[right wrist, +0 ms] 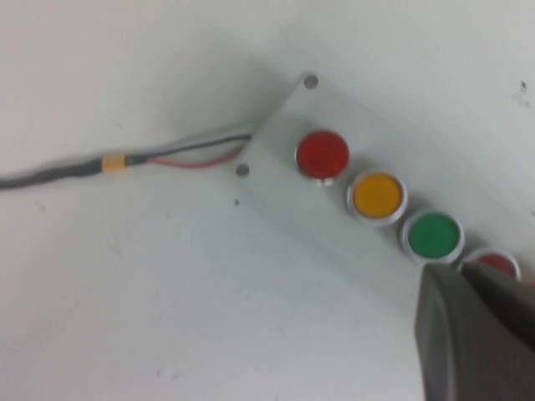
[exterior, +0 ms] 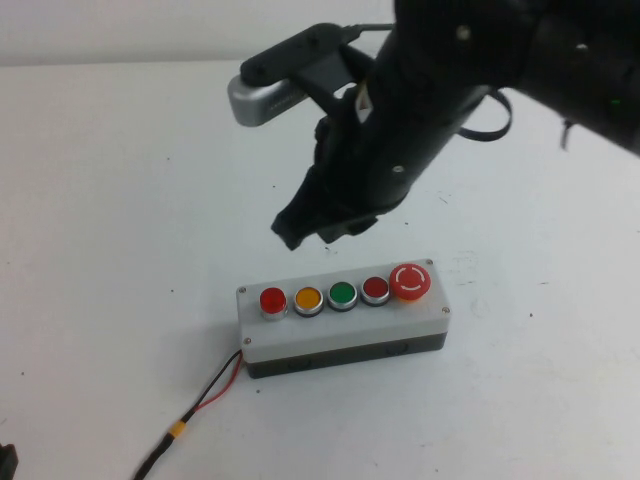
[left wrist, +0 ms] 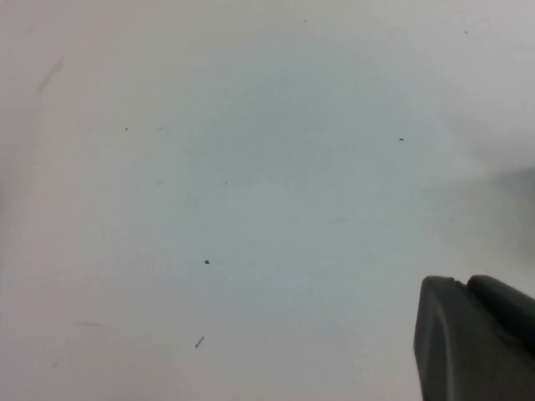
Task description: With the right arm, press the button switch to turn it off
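The button switch is a small round red button with a silver rim at the left end of the grey box's button row, next to the orange button. It also shows in the right wrist view. My right gripper is shut and empty. It hangs in the air above and behind the box's left part, touching no button. In the right wrist view its fingertips lie near the green button. My left gripper is shut over bare table.
The row continues with a green button, a darker red button and a large red mushroom button. A red and black cable runs from the box's left end toward the table's front edge. The table is white.
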